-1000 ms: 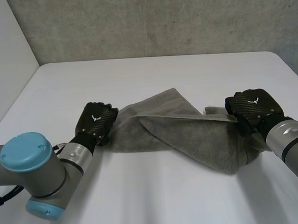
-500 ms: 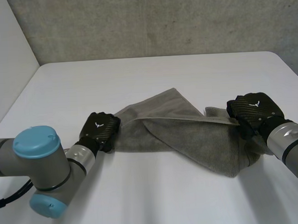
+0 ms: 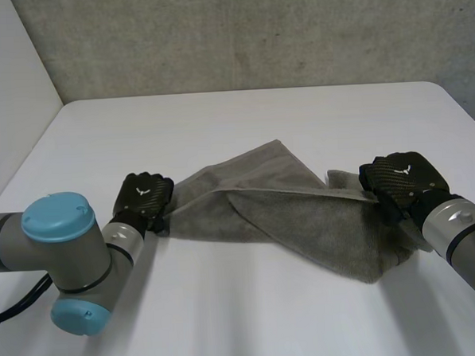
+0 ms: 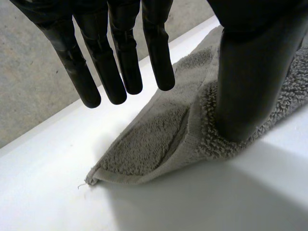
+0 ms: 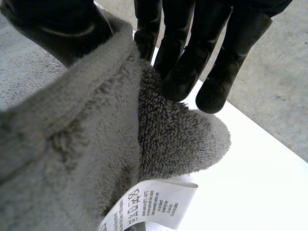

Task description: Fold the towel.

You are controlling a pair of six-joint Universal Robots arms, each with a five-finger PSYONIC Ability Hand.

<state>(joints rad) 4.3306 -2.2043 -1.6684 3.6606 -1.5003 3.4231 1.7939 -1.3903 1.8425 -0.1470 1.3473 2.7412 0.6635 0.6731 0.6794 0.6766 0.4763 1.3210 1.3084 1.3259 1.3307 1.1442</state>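
A grey towel lies crumpled across the white table, partly folded over itself. My left hand is at the towel's left end. In the left wrist view its fingers reach past the towel's edge, over bare table, while the thumb rests on the cloth. My right hand is at the towel's right end. There the fingers and thumb pinch a raised edge of towel, and a white care label hangs below.
The table's far edge meets a grey concrete wall. My left arm's elbow with its light-blue cap sits low over the table's near left. Bare table surrounds the towel on all sides.
My left hand has slid a little leftward to the towel's left corner, and its elbow has swung back. The right hand has stayed put, still pinching the right end.
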